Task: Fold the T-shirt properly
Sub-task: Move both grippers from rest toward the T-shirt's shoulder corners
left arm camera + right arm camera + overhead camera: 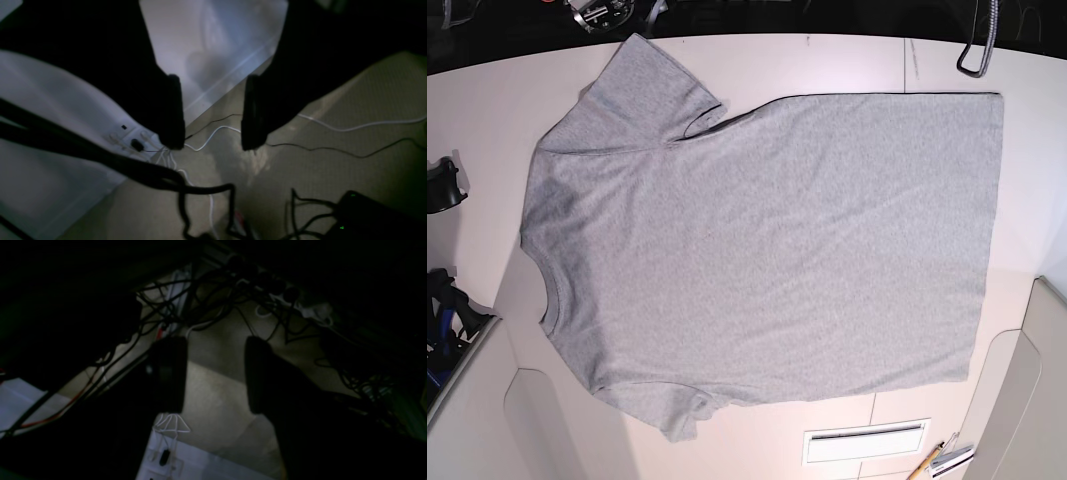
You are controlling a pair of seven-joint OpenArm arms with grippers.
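Observation:
The T-shirt (767, 250) lies flat and spread out on the white table (827, 60) in the base view. It is plain heather grey, with the neck at the left, the hem at the right and both short sleeves out. Neither wrist view shows it. My left gripper (212, 146) is open with nothing between its dark fingers, hanging over carpet beside a white panel (50, 110). My right gripper (212, 410) is also open and empty, above a dim floor strewn with cables. Neither gripper shows in the base view.
Black and white cables (213, 133) cross the carpet, near a black box (363, 216) with a green light. A power strip (310, 308) sits among tangled wires. On the table's front edge are a white slotted plate (864, 441) and a pencil (932, 463).

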